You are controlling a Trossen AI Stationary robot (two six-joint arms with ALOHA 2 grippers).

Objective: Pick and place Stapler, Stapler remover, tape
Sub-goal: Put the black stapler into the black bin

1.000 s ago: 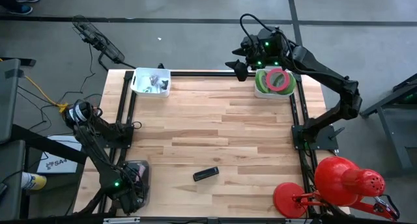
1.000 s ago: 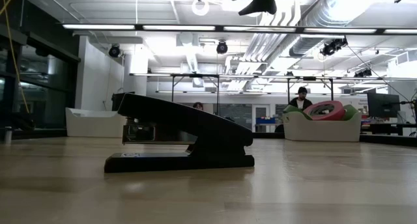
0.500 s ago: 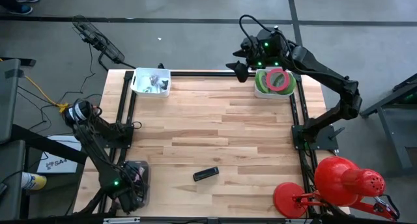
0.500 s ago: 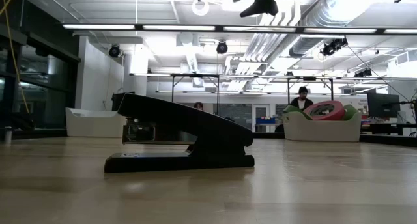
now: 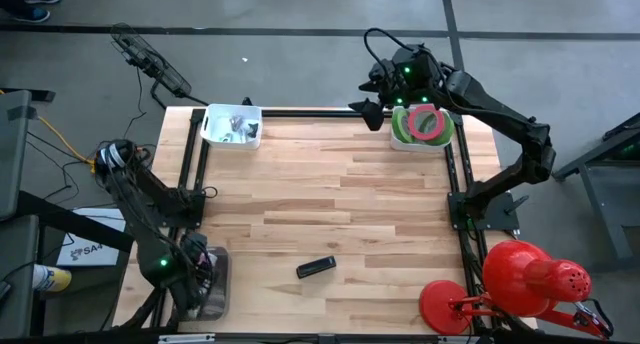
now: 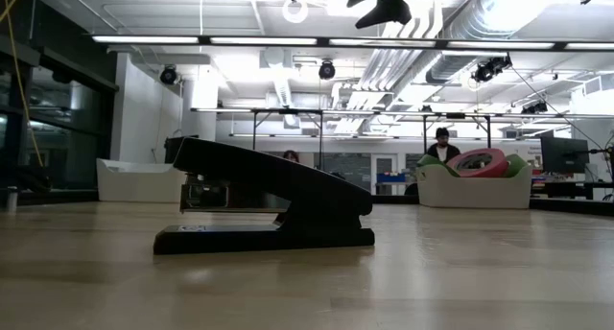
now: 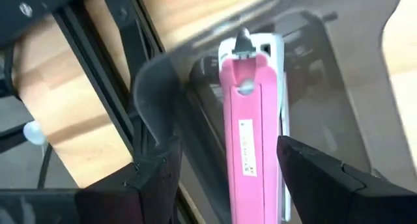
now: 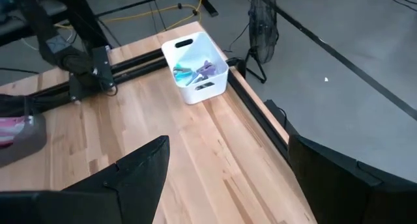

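A black stapler [image 5: 316,267] lies flat on its base on the wooden table, near the front edge; it fills the low view [image 6: 264,200]. A pink stapler [image 7: 251,120] lies in the grey bin [image 5: 216,284] at the near left corner. My left gripper [image 5: 196,268] hangs open above that bin, fingers pointing down on either side of the pink stapler [image 7: 228,142] and clear of it. My right gripper [image 5: 371,109] hovers open, high over the far right, beside the white bin [image 5: 445,142] holding tape rolls [image 5: 427,122].
A white bin [image 5: 232,125] with staple removers stands at the far left corner. Black frame rails [image 5: 455,184] run along the table's edges. A red lamp [image 5: 520,284] stands at the near right corner. People [image 6: 443,143] are in the room behind. Bare wood lies mid-table.
My left gripper has risen from inside the grey bin and drawn a little toward the table's left and far side. The black stapler and the bins have stayed put.
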